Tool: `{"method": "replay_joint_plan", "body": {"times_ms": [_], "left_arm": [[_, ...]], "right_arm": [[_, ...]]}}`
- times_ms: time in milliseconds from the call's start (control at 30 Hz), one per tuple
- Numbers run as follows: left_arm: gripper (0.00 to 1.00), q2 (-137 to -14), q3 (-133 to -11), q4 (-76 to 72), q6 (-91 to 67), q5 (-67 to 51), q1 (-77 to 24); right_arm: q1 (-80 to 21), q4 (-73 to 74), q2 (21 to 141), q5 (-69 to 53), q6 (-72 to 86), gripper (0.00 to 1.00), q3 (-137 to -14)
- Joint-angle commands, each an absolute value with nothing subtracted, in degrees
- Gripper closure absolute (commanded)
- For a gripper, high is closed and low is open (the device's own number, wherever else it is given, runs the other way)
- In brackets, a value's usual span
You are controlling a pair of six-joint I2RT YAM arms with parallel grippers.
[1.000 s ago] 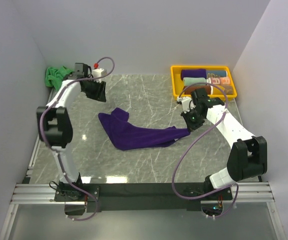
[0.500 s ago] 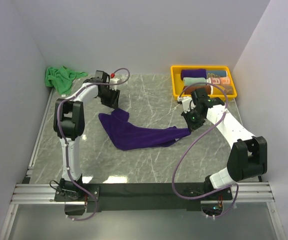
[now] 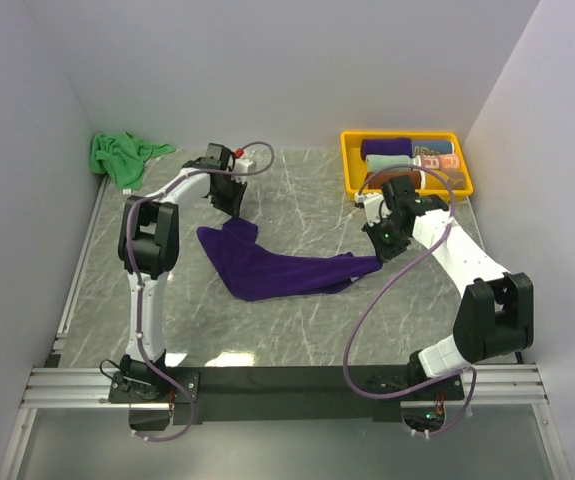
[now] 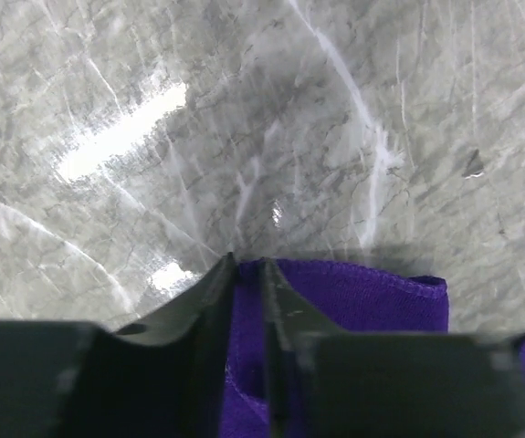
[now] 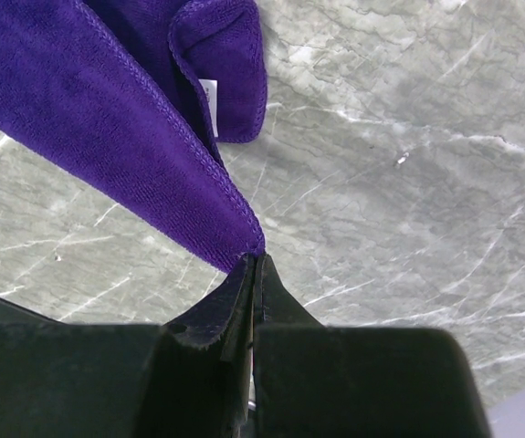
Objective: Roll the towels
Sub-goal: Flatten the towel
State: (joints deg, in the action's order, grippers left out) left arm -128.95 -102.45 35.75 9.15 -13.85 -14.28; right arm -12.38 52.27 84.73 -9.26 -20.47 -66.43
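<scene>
From above, the purple towel (image 3: 277, 270) lies stretched between both arms, its long axis running from the left gripper (image 3: 237, 210) to the right gripper (image 3: 379, 254), with one end at each. The green towel (image 3: 117, 155) sits bunched well apart, out past the left gripper, so the left arm is nearer to it.

At the left wrist, the fingers (image 4: 205, 294) are drawn almost together, with purple cloth in the slit between them. We judge that they are pinching the towel's edge.

At the right wrist, the jaws are fully closed on a corner, and the towel trails away ahead and to the left of the tips.
</scene>
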Motion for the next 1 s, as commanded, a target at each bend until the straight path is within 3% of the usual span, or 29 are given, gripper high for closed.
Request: {"method": "replay_joint_plan", "body": {"times_ms": [0,233,700,967], "left_arm": [[0.79,-129.1,-100.8,36.6,10.9,-10.2,-14.9],[1.00,-122.9,-95.4,35.9,11.8,-9.8,-14.1],[1.00,-115.4,-116.3,41.8,-7.4,-20.4,1.7],[1.00,-104.2,-111.8,41.6,-10.0,-25.9,9.3]], "right_arm": [[-11.6,51.4,82.0,-8.0,-20.9,1.00,-66.6],[-10.5,50.8,83.2,-8.8,-22.0,1.00,-67.7],[-4.0,46.8,79.8,-14.4,-26.1,1.00,-79.7],[-1.1,46.1,77.4,-21.2,-25.2,1.00,-87.0]]}}
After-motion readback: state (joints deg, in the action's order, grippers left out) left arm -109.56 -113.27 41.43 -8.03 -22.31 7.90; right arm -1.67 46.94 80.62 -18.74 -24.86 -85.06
